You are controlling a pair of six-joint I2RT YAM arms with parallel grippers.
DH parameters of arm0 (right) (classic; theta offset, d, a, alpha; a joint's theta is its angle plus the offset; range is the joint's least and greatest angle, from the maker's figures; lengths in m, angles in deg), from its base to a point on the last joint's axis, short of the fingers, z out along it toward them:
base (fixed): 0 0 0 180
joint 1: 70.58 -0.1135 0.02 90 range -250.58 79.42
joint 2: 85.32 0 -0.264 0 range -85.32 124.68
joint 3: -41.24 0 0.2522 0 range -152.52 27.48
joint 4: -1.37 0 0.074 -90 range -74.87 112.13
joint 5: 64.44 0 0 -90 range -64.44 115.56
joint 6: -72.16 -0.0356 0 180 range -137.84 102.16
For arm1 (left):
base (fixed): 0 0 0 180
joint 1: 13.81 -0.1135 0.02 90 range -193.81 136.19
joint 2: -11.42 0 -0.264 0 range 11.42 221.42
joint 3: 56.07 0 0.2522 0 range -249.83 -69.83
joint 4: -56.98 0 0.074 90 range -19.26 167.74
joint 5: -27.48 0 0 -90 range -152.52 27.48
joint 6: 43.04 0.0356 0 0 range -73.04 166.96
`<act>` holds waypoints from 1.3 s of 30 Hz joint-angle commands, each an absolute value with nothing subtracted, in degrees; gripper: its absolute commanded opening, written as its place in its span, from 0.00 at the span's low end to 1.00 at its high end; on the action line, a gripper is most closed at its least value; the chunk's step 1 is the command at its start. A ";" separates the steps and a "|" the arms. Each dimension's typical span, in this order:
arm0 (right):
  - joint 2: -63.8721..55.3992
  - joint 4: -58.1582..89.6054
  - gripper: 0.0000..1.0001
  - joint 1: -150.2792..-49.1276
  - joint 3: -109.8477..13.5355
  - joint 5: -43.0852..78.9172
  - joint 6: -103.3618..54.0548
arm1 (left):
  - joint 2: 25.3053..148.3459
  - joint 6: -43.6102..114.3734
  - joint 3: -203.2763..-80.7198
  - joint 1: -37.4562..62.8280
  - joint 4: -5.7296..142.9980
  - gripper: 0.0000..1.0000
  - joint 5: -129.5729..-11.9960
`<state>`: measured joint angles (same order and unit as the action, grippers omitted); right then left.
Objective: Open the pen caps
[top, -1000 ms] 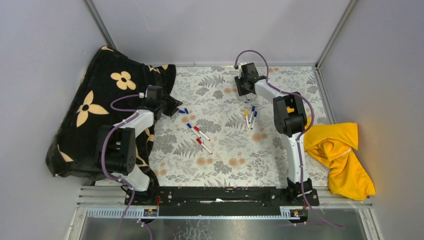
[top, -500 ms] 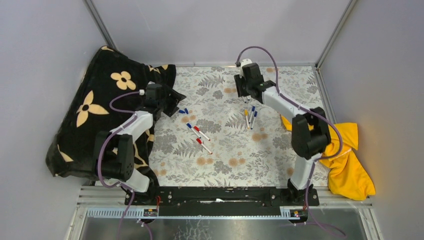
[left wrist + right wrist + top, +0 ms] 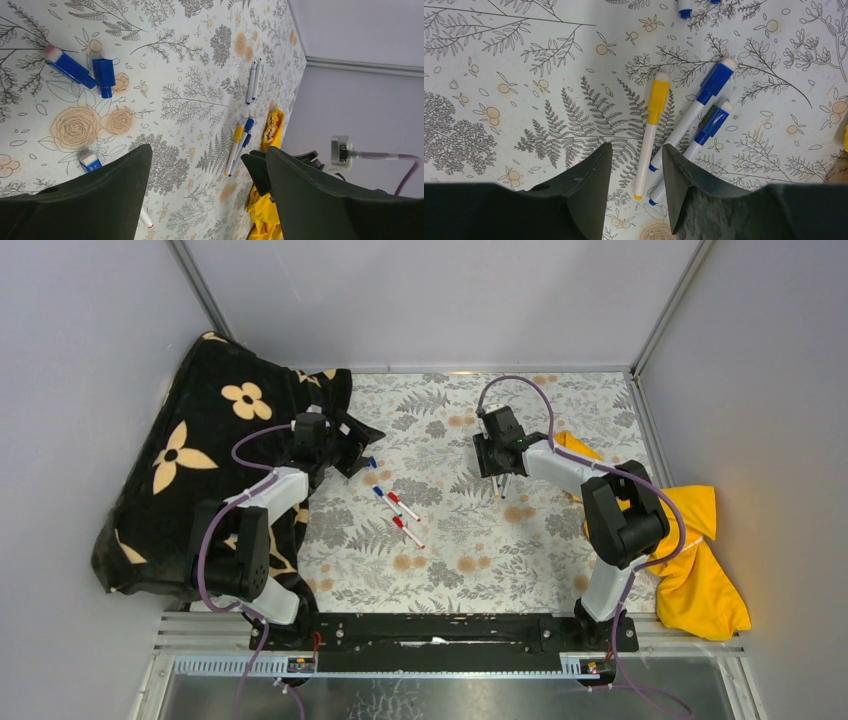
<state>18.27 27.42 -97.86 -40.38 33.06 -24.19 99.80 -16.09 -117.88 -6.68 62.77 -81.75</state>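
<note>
**Both claws open over the pens**

The left claw (image 3: 207, 150) was wide open and held nothing; a loose blue cap (image 3: 104, 75) lay on the table just ahead of it; the right claw (image 3: 634, 150) was partly open above the yellow-capped pen (image 3: 648, 145), perhaps not touching it; two blue-capped pens (image 3: 687, 117) lay just beside it.

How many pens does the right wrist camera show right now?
3. The yellow-capped pen lies at centre, one blue-capped pen beside it on the right, a second blue-capped pen right of that. Blue ends at the top edge may be more.
</note>
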 commanded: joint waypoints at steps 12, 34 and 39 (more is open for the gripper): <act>19.22 26.03 0.46 -98.39 -39.54 33.00 -26.69 | 98.72 -17.20 -116.97 -6.35 58.17 0.91 -84.01; 22.70 28.09 0.42 -96.81 -39.73 30.97 -28.24 | 98.66 -18.04 -116.67 -6.34 57.55 0.91 -83.49; 23.11 28.74 0.42 -96.84 -39.15 31.55 -28.46 | 98.74 -18.18 -116.56 -6.34 57.15 0.91 -83.77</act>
<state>22.71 27.42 -97.10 -39.39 31.88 -27.40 99.78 -17.66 -117.18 -6.68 60.83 -82.99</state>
